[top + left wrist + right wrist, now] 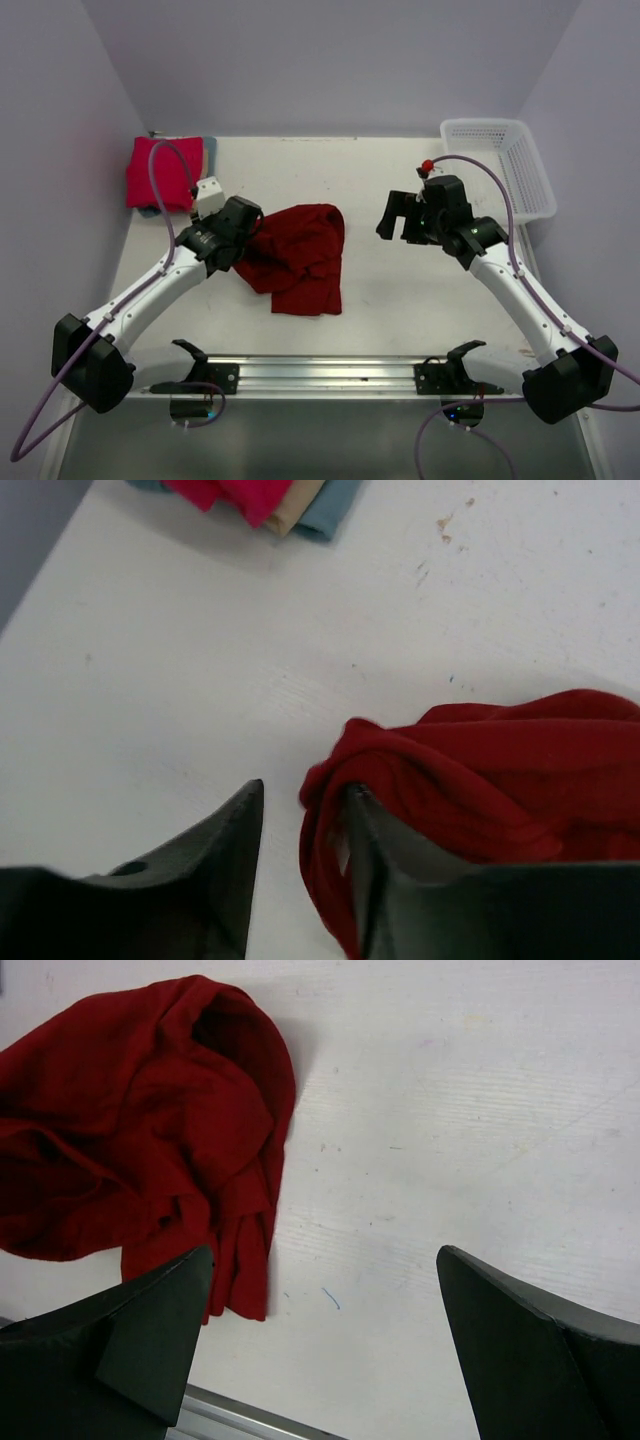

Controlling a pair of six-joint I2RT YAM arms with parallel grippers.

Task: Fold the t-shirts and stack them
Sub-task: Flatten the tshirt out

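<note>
Left wrist view first: left pincer [305,795] slightly parted, well above the counter [150,680], with a fold of the dark red shirt [500,770] touching one finger's inner face but not pinched. Looks like a loose hold at the crumpled shirt's left edge, likely for a better grip before spreading. Farther out, right pincer [325,1250] gapes wide and empty, hovering near the shirt's right edge, probably ready for a corner. Beyond, at the far left corner, pink-red shirt [160,172] folded atop a blue-grey shirt [209,150], a stack awaiting this one. Basket [500,165] at far right.
</note>
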